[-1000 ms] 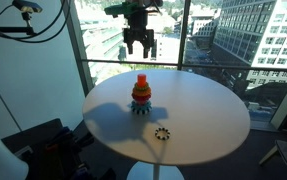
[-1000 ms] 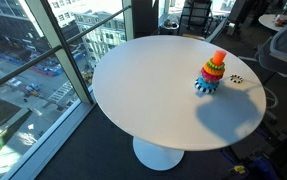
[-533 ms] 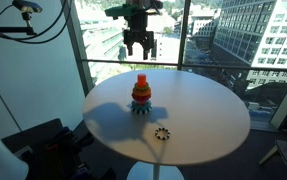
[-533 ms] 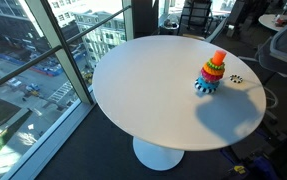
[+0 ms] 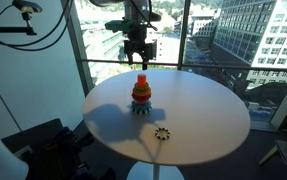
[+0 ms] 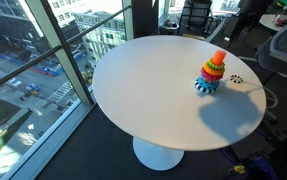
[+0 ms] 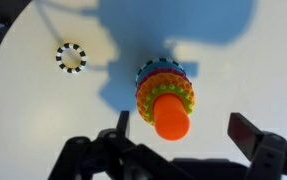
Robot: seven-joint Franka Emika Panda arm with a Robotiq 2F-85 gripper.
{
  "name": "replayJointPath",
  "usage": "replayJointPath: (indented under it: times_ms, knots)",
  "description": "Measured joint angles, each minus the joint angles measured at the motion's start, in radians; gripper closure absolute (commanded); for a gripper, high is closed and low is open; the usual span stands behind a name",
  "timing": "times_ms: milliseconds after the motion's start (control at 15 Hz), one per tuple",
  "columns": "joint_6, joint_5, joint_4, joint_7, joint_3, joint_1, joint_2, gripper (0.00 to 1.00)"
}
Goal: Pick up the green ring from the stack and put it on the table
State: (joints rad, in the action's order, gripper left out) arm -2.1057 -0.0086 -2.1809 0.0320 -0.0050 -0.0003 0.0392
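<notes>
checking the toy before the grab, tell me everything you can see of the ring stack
The stack is a small cone-shaped tower of plastic-looking rings: orange-red peg on top, red, yellow, green and blue bands, black-and-white toothed base. It stands upright on the white table. Nothing else touches it; the open claw hangs above it.

Gripper [image 5: 141, 63] hangs above the stack [image 5: 141, 96] on the white desk [image 5: 208, 112]. A black-and-white ring [image 5: 162, 133] lies apart, nearer the camera.

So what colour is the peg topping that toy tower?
Orange-red; the peg shows best in the wrist view.
</notes>
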Motion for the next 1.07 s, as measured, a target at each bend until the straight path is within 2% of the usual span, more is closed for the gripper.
replayJointPath:
  times_ms: [467,1067]
  knots:
    - [-0.154,0.028,-0.1,-0.005,-0.008,-0.001,0.001,0.0]
    - [-0.225,0.036,-0.151,-0.006,-0.01,-0.001,-0.015,0.0]
